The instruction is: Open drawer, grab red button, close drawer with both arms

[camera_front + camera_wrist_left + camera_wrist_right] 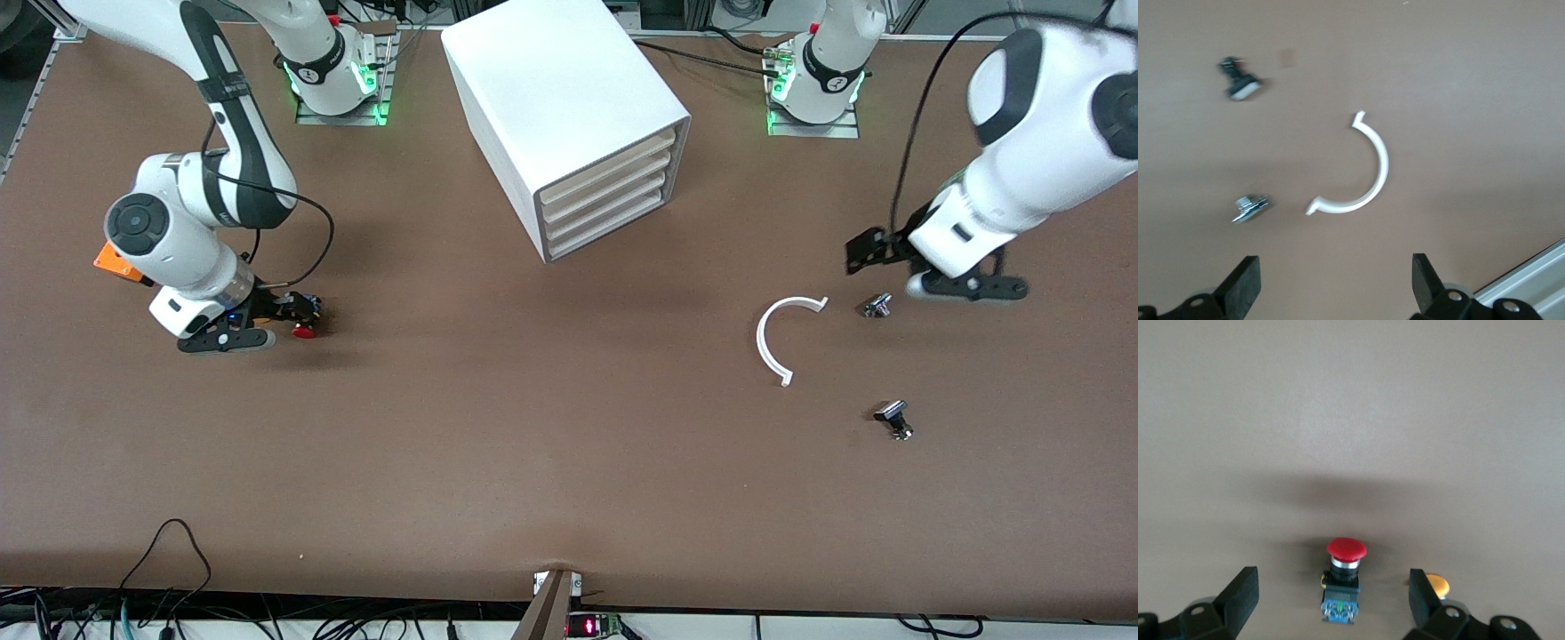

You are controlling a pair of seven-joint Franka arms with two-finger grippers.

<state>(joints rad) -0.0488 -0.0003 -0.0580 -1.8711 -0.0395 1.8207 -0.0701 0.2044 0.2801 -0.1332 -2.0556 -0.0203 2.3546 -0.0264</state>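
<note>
Red was the cap of the button, lying on the brown bench between the spread fingers of the right end effector, not gripped. An orange-capped button sat just beside one finger. The left end effector, also spread wide and empty, hung near a white half ring and two small metal parts. Every drawer in the white cabinet looked shut. It seemed the button was already out and set down, so nothing much was left but pulling the arms away.
</note>
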